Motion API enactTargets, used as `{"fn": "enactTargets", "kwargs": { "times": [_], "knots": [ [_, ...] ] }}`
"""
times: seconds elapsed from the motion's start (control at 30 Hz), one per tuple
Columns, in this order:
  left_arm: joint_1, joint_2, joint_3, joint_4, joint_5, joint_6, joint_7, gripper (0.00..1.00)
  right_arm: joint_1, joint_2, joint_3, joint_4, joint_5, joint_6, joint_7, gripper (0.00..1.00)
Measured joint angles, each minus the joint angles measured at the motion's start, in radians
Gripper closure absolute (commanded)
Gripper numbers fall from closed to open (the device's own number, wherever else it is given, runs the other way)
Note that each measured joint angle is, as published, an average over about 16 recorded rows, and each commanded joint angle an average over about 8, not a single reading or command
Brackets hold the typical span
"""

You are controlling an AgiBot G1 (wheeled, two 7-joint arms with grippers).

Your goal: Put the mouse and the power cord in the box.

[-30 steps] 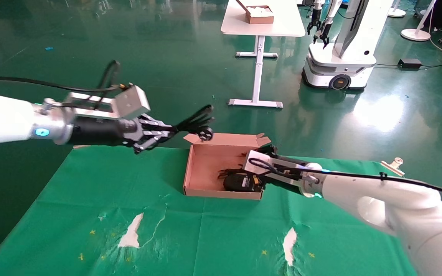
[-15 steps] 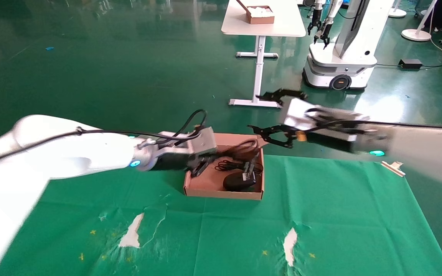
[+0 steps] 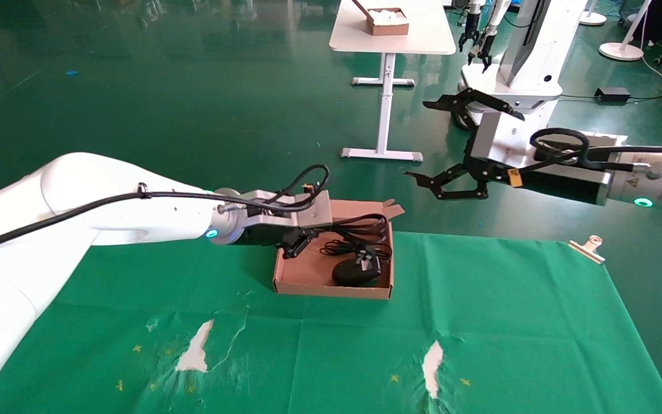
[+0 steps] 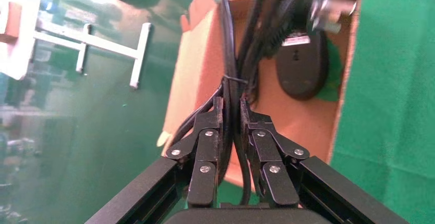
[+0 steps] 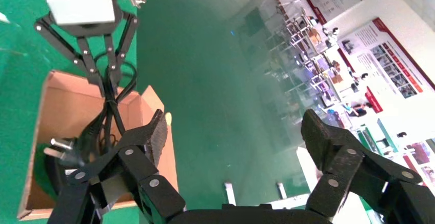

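Power cord (image 4: 233,55) lengthwise in box (image 4: 200,80)

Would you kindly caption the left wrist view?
Left pincer shut on the power cord, lowering it into the box beside the mouse.

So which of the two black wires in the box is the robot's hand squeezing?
The thick looped power cord, pinched in the left tool over the box. The mouse and its thin wire lie loose inside. The right tool hangs open, empty.
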Motion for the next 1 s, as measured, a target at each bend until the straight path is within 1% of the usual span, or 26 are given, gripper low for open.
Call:
{"fn": "enactTargets", "kwargs": {
  "times": [0.2,0.4,1.0],
  "knots": [
    [0.012,-0.015,-0.014,-0.015,-0.017,0.013,-0.002,0.00,-0.011,0.005,0.002,0.015,0.005,0.004,0.015,0.00],
    [0.052,-0.059,-0.056,-0.059,-0.073,0.051,-0.011,0.00,-0.048,0.024,0.011,0.067,0.029,0.001,0.070,0.00],
    [0.252,-0.279,-0.246,-0.307,-0.352,0.240,-0.086,0.00,-0.245,0.148,0.059,0.370,0.161,-0.066,0.378,0.00]
  ]
}}
